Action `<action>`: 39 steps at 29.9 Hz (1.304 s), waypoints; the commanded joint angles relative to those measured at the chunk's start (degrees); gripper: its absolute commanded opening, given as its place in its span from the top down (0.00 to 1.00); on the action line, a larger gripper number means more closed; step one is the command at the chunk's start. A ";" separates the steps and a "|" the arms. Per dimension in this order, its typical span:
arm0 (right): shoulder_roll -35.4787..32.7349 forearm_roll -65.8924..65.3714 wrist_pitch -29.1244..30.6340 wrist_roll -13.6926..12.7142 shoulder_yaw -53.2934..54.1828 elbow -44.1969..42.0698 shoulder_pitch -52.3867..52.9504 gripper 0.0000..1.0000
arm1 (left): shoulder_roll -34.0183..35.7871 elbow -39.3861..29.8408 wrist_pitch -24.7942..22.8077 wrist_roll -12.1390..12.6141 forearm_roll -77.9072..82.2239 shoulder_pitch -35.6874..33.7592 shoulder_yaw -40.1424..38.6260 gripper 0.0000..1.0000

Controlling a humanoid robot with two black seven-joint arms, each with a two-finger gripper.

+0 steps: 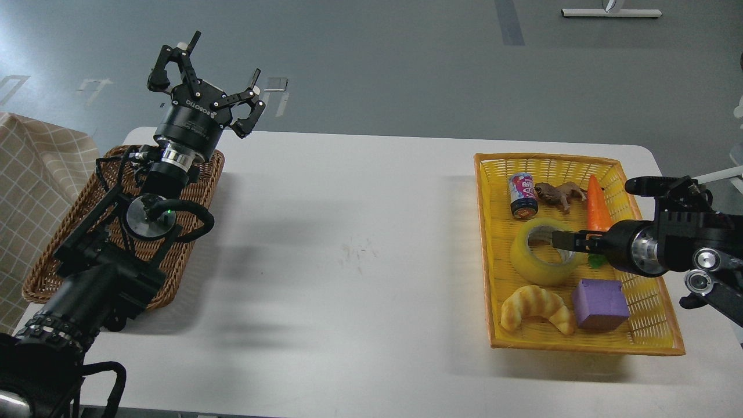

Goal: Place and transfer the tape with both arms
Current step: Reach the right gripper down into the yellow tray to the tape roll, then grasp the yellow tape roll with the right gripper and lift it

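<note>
The yellow tape roll [531,261] lies flat in the middle of the yellow basket [487,244] at the table's right. My right gripper [562,239] comes in from the right, its dark tip over the roll's grey-white core; its fingers cannot be told apart. Whether it touches the roll I cannot tell. My left gripper [203,78] is open and empty, held high above the far end of the brown wicker basket [116,232] at the table's left.
In the yellow basket: a soda can [522,195], a toy animal [558,194], an orange carrot [598,204], a croissant [535,306], a purple block [600,303]. The white table [348,249] lies between the baskets. A checked cloth [35,168] hangs at far left.
</note>
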 commanded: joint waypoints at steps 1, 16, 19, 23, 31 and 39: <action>0.69 0.04 0.01 0.00 -0.88 -1.75 0.31 0.31 | 0.10 0.00 0.00 0.00 0.00 0.01 0.00 0.02; 3.15 0.74 0.01 0.00 -0.97 -5.27 0.40 0.78 | -0.07 0.00 0.00 -0.09 0.00 -0.07 0.00 0.02; 3.06 0.74 0.01 0.09 -0.79 -5.18 0.66 0.96 | -0.07 0.00 0.00 -0.09 0.00 -0.07 0.00 0.02; 3.06 0.92 0.01 0.17 -0.44 -4.48 0.75 1.00 | -0.07 0.00 0.00 -0.09 0.00 -0.07 -0.09 0.02; -5.01 1.53 0.01 1.67 3.68 6.22 1.72 1.00 | -0.25 0.00 0.00 -0.27 0.00 -0.69 -0.09 0.02; -10.56 6.89 0.01 1.76 7.38 10.46 6.88 1.00 | -0.25 0.00 0.00 -0.27 -0.09 -0.78 -0.26 0.02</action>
